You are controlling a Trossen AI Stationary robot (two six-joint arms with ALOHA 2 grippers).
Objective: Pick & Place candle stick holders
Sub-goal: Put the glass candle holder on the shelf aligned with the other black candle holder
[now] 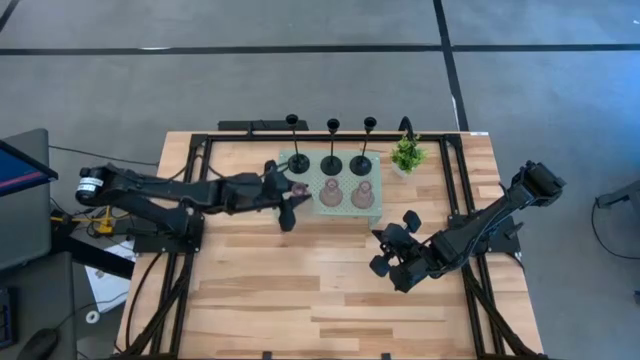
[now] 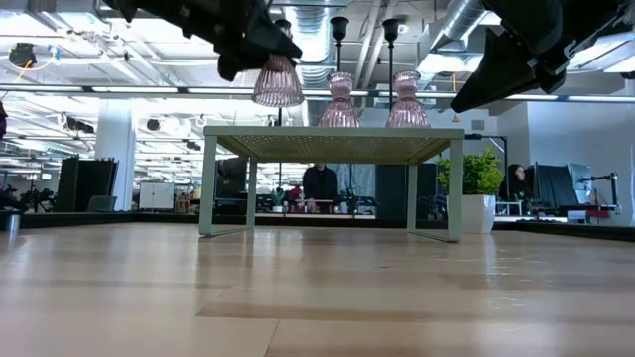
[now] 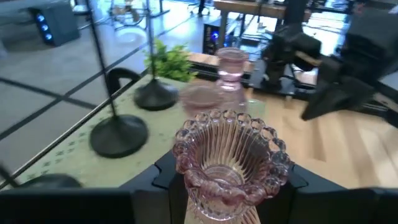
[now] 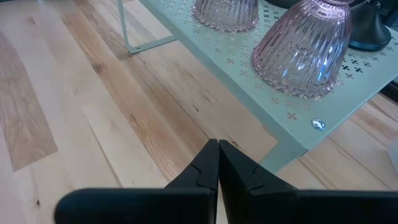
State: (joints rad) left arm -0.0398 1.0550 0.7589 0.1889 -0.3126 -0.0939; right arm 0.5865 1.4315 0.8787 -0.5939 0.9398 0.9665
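A pale green perforated tray stands on legs at the table's far middle. Three black candle stick holders stand in a row along its far side. Two pink glass holders stand on its near side, and they also show in the right wrist view. My left gripper is over the tray's left end, shut on the third pink holder. My right gripper is shut and empty. It hovers over the table near the tray's near right leg. My left gripper pinches the pink holder between its two fingers, on the narrow neck just under the small top rim. The fingers come about level from the table's left. In the low view the holder is clear above the tray top.
A small green potted plant stands at the tray's far right corner. A black frame rail runs around the table edges. Bare wood lies in front of the tray. People and desks show in the room beyond.
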